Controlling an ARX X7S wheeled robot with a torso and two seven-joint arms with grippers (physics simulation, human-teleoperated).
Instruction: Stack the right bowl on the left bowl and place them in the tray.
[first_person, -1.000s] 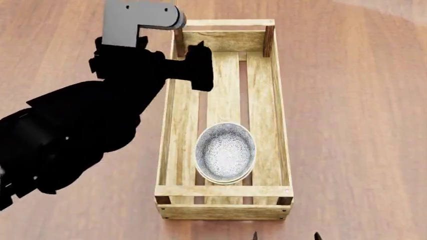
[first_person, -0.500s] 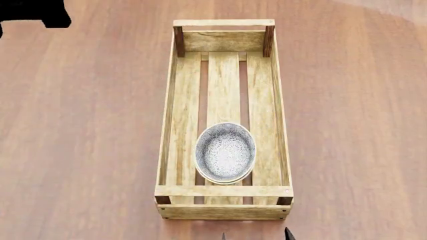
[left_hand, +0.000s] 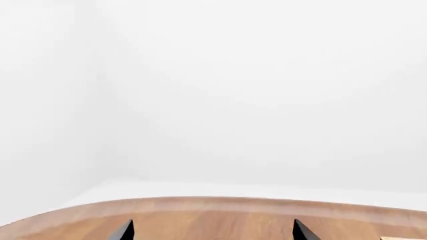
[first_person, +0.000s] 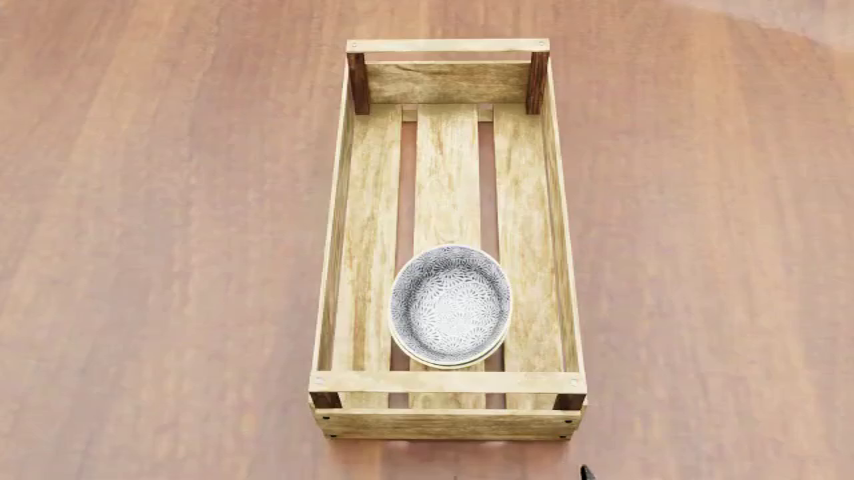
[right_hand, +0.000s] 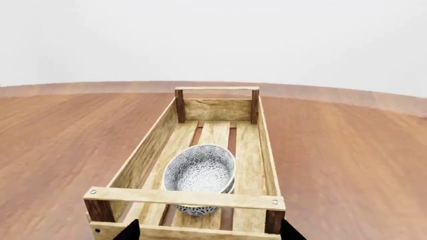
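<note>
The bowls (first_person: 451, 305) sit nested at the tray's (first_person: 336, 250) near end, as the task wants; both grippers (right_hand: 208, 232) gape wide, empty.

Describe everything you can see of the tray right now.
The tray is a long rectangular light-wood crate with three floor slats, gaps between them, low sides and dark corner posts. It sits flat on the brown wooden table, its long axis running away from the robot. Patterned grey-white bowls, apparently one nested in another, rest on the slats near the end closest to the robot. No gripper touches it.

Stacked bowls (first_person: 451, 305) inside the tray (first_person: 338, 220), toward its near end.
</note>
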